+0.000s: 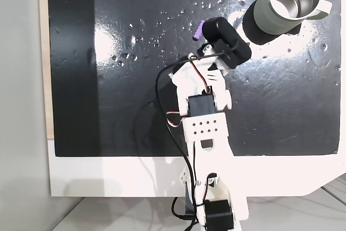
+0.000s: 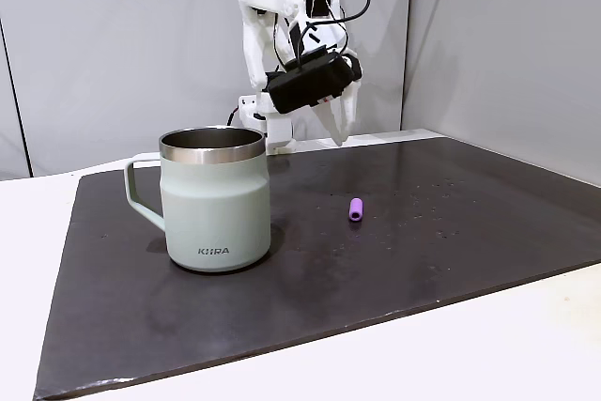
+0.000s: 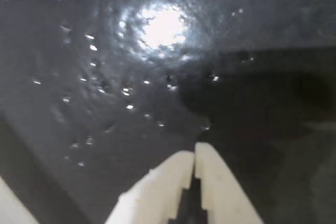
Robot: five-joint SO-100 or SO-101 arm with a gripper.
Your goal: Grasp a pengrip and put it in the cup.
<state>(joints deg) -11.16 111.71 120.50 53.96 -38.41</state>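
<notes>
A glossy black mat [image 2: 451, 232] is covering the white counter [image 2: 526, 345], grey wall panels [image 2: 113, 44] standing behind. The pengrip [image 2: 356, 209] is lying right of the cup [image 2: 214, 199]. The hand [image 3: 195, 153] is hovering above the mat, fingertips together.

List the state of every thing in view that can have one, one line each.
Small light-purple ribbed pengrip: lying on its side on the mat, free, outside the mug.
Large sage-grey steel-lined mug: upright, nothing visible in it, handle to the left in that fixed view.
White two-finger gripper: jaws shut, empty, raised above the mat.
Black mat: flat, speckled with small droplets.
</notes>
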